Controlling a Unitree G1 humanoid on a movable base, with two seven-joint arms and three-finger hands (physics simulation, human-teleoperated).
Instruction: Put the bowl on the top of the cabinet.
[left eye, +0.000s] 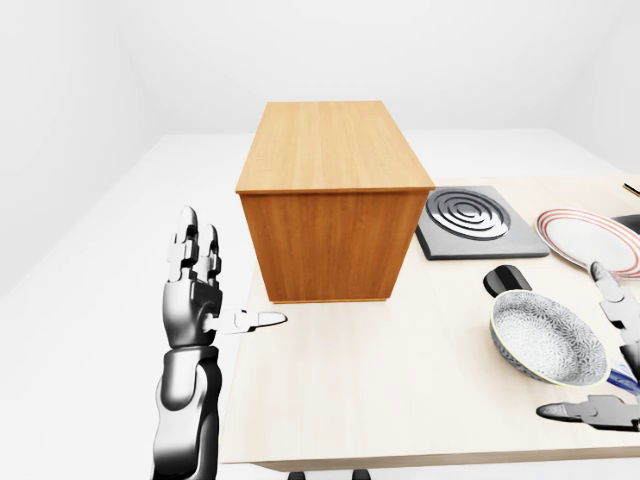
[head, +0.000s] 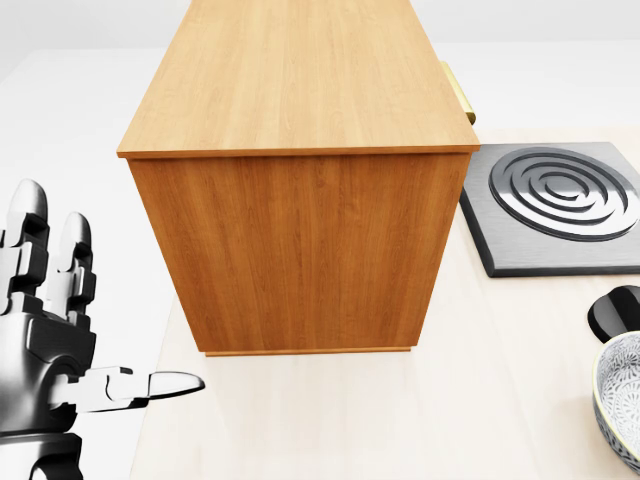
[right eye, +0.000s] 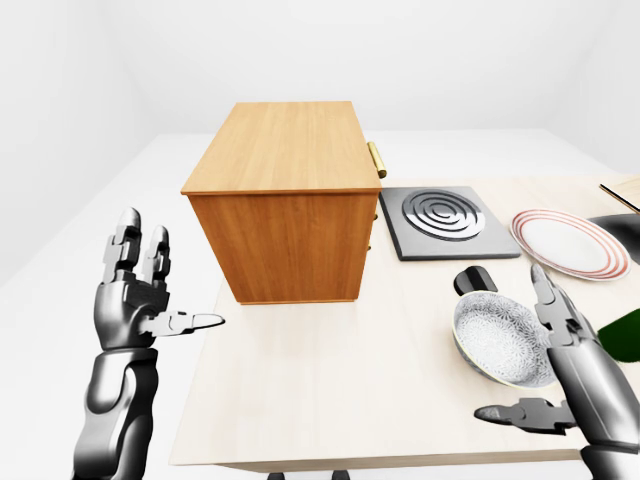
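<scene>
In the left-eye view the wooden cabinet (left eye: 335, 195) stands on the pale table (left eye: 380, 400) with its top bare; the patterned bowl (left eye: 548, 338) rests on the table well to the right of it and lower in the picture, tilted a little, with a small black object (left eye: 507, 279) just above it, a dark hob plate with concentric rings (left eye: 470, 222) beside the cabinet and a red-rimmed plate (left eye: 588, 238) further right; the left hand (left eye: 200, 295) is raised at the table's left edge, fingers up and thumb pointing right, released and holding nothing. In the head view the cabinet fills the middle, only the bowl's left rim shows at the lower right corner, and the left hand sits at the lower left in the same open pose; the right hand does not show here. In the right-eye view the right hand (right eye: 575, 375) stands just right of the bowl, fingers spread upward beside its rim and thumb reaching left below it, open about the bowl rather than closed on it; whether any finger touches the rim I cannot tell. As I judge it, the task is at its start: the bowl is not yet grasped, and the grasp, the lift, the carry leftward and the setting down on the cabinet top all remain.
</scene>
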